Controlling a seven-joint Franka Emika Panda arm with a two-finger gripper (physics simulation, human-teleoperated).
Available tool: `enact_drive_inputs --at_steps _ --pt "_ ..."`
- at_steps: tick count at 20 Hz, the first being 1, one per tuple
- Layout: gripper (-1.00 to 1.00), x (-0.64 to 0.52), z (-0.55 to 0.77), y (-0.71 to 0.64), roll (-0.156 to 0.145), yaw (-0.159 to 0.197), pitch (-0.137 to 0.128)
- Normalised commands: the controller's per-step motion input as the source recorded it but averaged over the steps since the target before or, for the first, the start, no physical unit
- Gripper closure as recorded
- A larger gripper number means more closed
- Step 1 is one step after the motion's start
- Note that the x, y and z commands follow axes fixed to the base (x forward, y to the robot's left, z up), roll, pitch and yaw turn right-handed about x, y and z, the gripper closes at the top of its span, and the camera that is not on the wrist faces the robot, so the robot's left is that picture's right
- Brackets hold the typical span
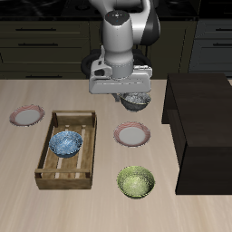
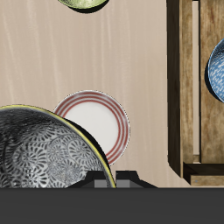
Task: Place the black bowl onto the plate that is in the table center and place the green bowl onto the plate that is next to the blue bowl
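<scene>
My gripper (image 1: 128, 96) is shut on the rim of the black bowl (image 1: 135, 101) and holds it above the table, just behind the centre plate (image 1: 132, 135). In the wrist view the patterned black bowl (image 2: 48, 156) looms close, partly covering the red-rimmed white plate (image 2: 101, 122). The green bowl (image 1: 136, 182) sits near the table's front edge; its edge shows in the wrist view (image 2: 86, 3). The blue bowl (image 1: 65, 142) lies in a wooden tray (image 1: 57, 116). A second plate (image 1: 26, 115) lies beyond the tray, near the table's side edge.
A tall dark cabinet block (image 1: 204, 127) stands on the table beside the centre plate and the green bowl. The wooden tray's wall (image 2: 185, 87) and the blue bowl (image 2: 217, 66) show in the wrist view. Dark kitchen drawers are behind the robot.
</scene>
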Motion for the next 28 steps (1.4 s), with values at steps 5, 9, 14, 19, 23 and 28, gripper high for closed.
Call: enact_drive_inputs --at_steps 5,9,14,19,23,28 --pt "1.0 0.01 -0.21 0.05 0.01 -0.008 0.029" --pt "1.0 -0.02 -0.15 0.1 0.024 -0.007 0.022" --pt "1.0 0.07 -0.1 0.08 0.014 0.01 0.006" --pt "1.0 0.23 -0.06 -0.07 -0.048 -0.018 0.01" --pt "1.0 0.15 -0.05 -0.01 -0.024 -0.003 0.009" --pt "1.0 0.05 -0.07 0.13 0.011 -0.007 0.016"
